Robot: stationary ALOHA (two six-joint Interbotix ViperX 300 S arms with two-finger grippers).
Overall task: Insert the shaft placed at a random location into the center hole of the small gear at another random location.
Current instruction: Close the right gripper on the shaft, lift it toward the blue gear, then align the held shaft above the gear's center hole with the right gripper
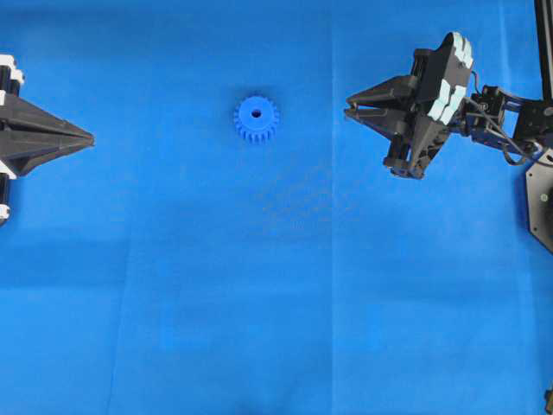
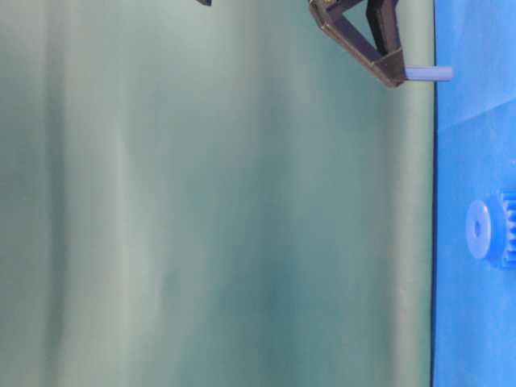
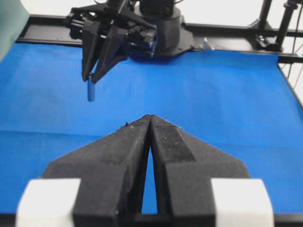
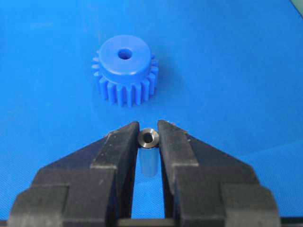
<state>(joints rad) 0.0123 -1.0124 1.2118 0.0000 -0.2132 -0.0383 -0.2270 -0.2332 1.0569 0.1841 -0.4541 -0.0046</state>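
Observation:
The small blue gear (image 1: 256,118) lies flat on the blue mat, hub up, its center hole (image 1: 256,112) dark. It also shows in the right wrist view (image 4: 125,70) and at table level (image 2: 489,230). My right gripper (image 1: 349,110) is shut on the shaft (image 4: 148,138), a short silvery pin held upright between the tips, its shiny end facing the camera. The shaft hangs below the tips in the table-level view (image 2: 427,73) and in the left wrist view (image 3: 91,90), lifted off the mat, to the right of the gear. My left gripper (image 1: 90,137) is shut and empty at the far left.
The blue mat (image 1: 276,303) covers the table. The right arm's base and cables (image 1: 518,121) are at the right edge. A black frame rail (image 3: 227,45) runs along the mat's far side in the left wrist view.

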